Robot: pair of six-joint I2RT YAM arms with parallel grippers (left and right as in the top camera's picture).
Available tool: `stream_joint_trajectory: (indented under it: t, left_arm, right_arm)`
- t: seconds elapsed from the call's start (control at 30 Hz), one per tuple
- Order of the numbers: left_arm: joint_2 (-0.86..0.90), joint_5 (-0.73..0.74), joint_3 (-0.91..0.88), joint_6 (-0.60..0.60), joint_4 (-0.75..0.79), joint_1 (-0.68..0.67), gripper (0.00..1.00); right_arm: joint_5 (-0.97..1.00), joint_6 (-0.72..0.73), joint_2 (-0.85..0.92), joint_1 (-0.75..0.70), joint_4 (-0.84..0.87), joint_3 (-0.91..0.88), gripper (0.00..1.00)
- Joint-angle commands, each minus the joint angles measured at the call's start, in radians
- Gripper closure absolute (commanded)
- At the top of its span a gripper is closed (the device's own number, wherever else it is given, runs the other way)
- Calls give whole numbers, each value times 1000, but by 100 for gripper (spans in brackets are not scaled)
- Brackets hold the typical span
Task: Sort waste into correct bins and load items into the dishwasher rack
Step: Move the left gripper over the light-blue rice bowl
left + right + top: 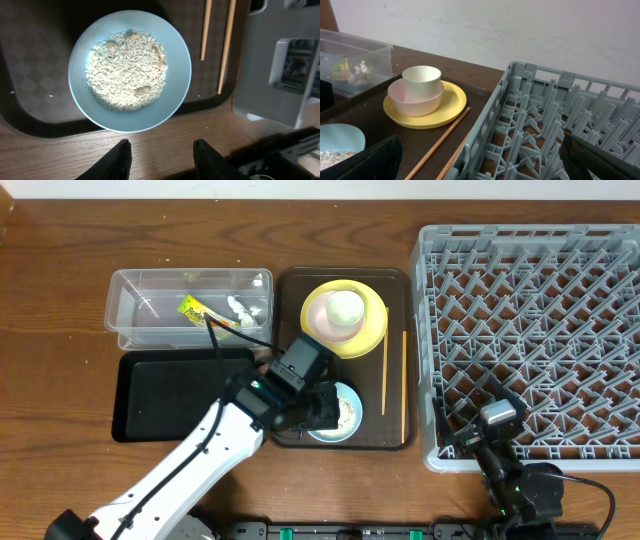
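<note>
While the left arm reaches in over the brown serving tray (292, 288), its pincer (165, 160) hangs just off the near rim of the light blue bowl (150, 120). The black fingers (120, 161) are partly apart, with bare bench between them and nothing in the grip.

- The bowl sits at the tray's near end and carries a heap of white rice (125, 67). A few stray grains lie on the tray beside it.
- Two wooden chopsticks (385, 375) lie side by side along the tray's right edge, apart from the bowl.
- At the far end of the tray is a yellow plate (452, 107). A pink bowl (415, 102) rests on it and a white cup (421, 80) stands upright inside that.
- Left of the tray, a clear tub (130, 290) holds a yellow-green wrapper (193, 308) and a crumpled tissue (240, 310).
- A black tray (170, 395) lies just in front of the tub.
- The grey dishwasher rack (540, 310) stands on the bench (60, 240) right of the serving tray. No dish shows on its lattice.
- The right pincer (480, 150) is low at the rack's near left corner, with its fingers spread wide and nothing held.
</note>
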Motion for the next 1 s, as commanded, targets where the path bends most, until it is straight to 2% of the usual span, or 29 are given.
stream_joint_trajectory:
  t: [0.0, 0.17, 0.53, 0.77, 0.97]
  left_arm:
    - [3, -113, 5, -33, -2, -35, 57]
    - [14, -159, 5, -54, -2, -70, 57]
    - [43, -160, 5, -72, 24, -96, 57]
    - [104, -160, 5, -72, 24, -96, 57]
    - [171, -140, 5, -121, 35, -97, 56]
  right_arm:
    - [-2, 1, -3, -1, -3, -2, 1]
    - [-1, 1, -3, -1, -3, -2, 1]
    - [-1, 1, -3, -1, -3, -2, 1]
    - [-2, 1, -3, -1, -3, -2, 1]
    - [-1, 1, -3, -1, -3, -2, 1]
